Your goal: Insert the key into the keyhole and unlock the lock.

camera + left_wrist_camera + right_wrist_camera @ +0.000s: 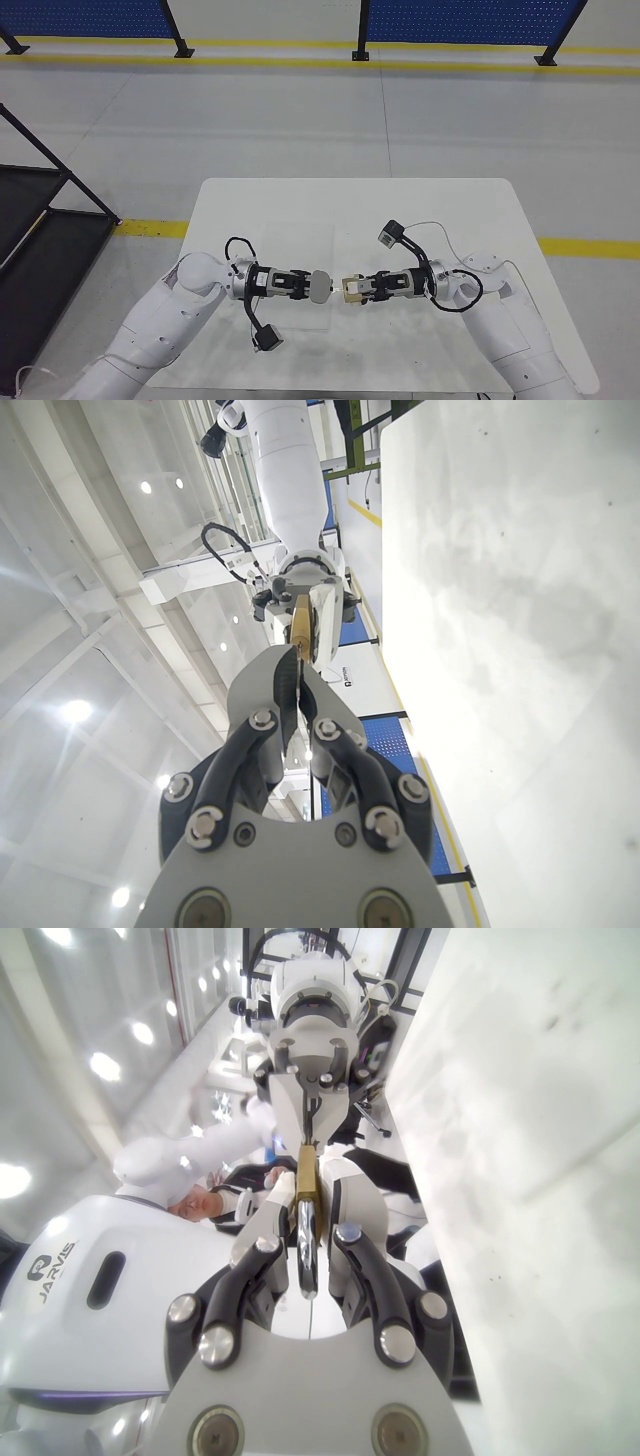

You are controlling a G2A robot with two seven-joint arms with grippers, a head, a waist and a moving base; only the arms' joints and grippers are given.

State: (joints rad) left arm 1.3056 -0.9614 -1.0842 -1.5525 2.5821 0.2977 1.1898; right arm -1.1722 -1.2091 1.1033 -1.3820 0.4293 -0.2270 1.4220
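- We see the left gripper (318,287) and the right gripper (368,288) meet nose to nose in the air, above the middle of the white tabletop (430,220).
- The left gripper's jaws are clenched on the key (299,681). The key is thin and flat, and it sticks out past the tips toward the other arm.
- The right gripper's jaws are grasping the lock (306,1173) by its two flat sides. The lock is small and gold.
- The lock's shiny loop (306,1248) points back toward the right wrist, between the two jaws.
- The keyhole (299,645) is on the end of the lock that faces the left gripper.
- The tip of the key touches the lock right at the keyhole. We cannot tell how far in it goes.
- The key and the lock sit in one straight line, both held up off the tabletop.
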